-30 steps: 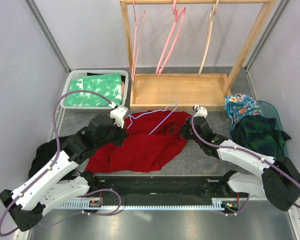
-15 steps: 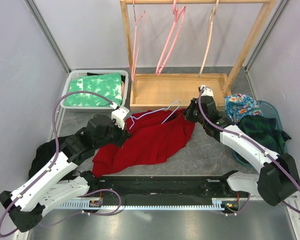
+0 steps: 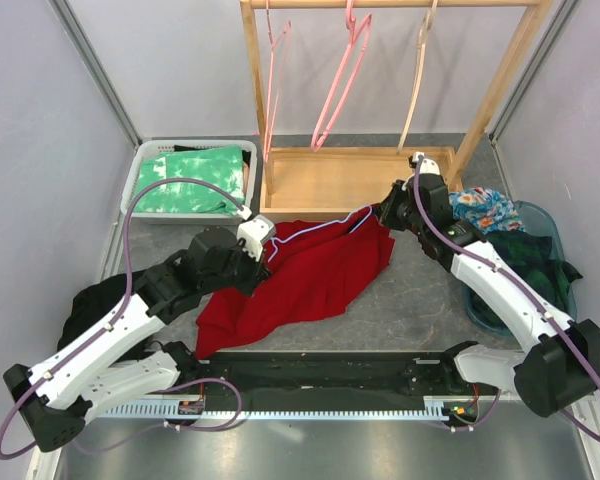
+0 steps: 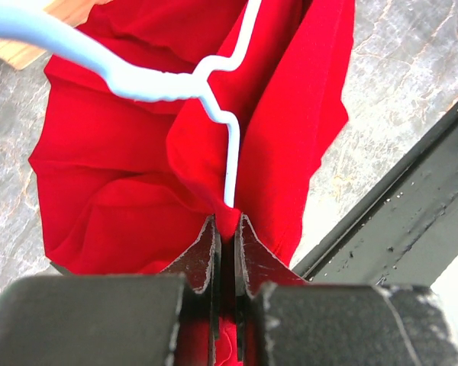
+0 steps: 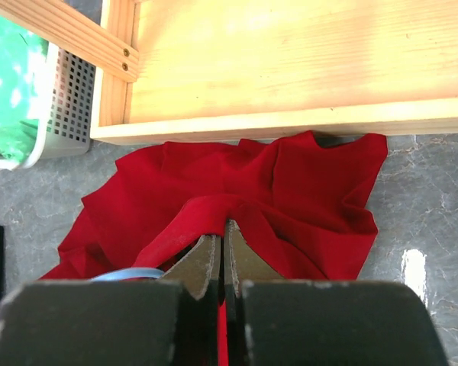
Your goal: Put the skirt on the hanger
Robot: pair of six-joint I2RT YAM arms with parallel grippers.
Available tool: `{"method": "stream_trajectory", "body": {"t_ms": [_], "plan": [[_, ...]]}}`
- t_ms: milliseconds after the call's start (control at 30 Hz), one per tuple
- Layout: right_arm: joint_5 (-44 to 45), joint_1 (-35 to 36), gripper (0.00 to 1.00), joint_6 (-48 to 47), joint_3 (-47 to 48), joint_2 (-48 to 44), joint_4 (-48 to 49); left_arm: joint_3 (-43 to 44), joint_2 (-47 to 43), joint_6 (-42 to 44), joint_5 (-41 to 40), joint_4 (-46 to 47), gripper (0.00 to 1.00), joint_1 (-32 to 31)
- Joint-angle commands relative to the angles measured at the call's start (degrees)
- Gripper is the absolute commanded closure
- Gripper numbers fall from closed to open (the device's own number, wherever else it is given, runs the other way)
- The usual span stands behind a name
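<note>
Fitting the skirt (image 3: 310, 280) onto the hanger (image 3: 315, 227) is judged to be the step in hand, and it is not yet complete. The red skirt lies bunched on the table (image 3: 420, 300), just in front of the wooden rack tray (image 3: 350, 180). Its upper edge is raised between the two arms, and the pale wire hanger runs along that edge. The left gripper (image 4: 227, 229) has its jaws closed to a narrow slit on a fold of red cloth. The hanger wire descends into the same fold at the fingertips, but whether the wire itself is clamped cannot be determined. The right gripper (image 5: 222, 229) is likewise closed tight on a ridge of cloth at the opposite end, next to the tray's front edge. A pale strip beside its left finger may be the hanger, though this cannot be confirmed. Most of the fabric hangs slack below the raised edge and rests on the table, so the skirt is judged to be only partly seated on the wire. The next move calls for keeping both pinches firm while drawing the edge taut along the hanger. The cloth must then be worked over the wire arms without dragging it against the tray. Releasing either pinch too soon would probably let the cloth slide off the wire.
</note>
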Motion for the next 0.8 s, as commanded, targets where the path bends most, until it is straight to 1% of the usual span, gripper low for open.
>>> {"method": "stream_trajectory", "body": {"t_ms": [0,133,200,367,467,633,767], "plan": [[3.85,-2.92,1.00,-2.01,3.93,-0.78,1.73,1.95,0.27,2.60,-1.82,-3.68,0.98,-0.84],[3.50,-3.18,1.00,-2.10,3.67,-3.16,0.77,2.56,2.55,1.89,-4.28,-3.86,0.98,-2.07],[3.59,-3.27,1.00,-2.36,4.02,-4.65,0.15,3.70,3.87,1.54,-7.18,-4.56,0.98,-2.86],[3.68,-3.27,1.00,-3.42,5.68,-7.72,-0.99,7.22,8.88,0.75,-14.81,-6.40,0.98,-7.07],[2.89,-3.27,1.00,-4.29,6.65,-8.78,-1.69,9.24,10.90,0.13,-17.89,-6.58,0.98,-9.01],[0.00,-3.27,1.00,-7.37,6.83,-10.19,-3.10,13.19,14.33,-0.39,-20.63,-6.14,0.98,-11.38],[-0.28,-3.10,1.00,-10.53,7.45,-9.67,-5.65,18.11,17.84,0.66,-21.95,-4.74,0.98,-13.49]]}}
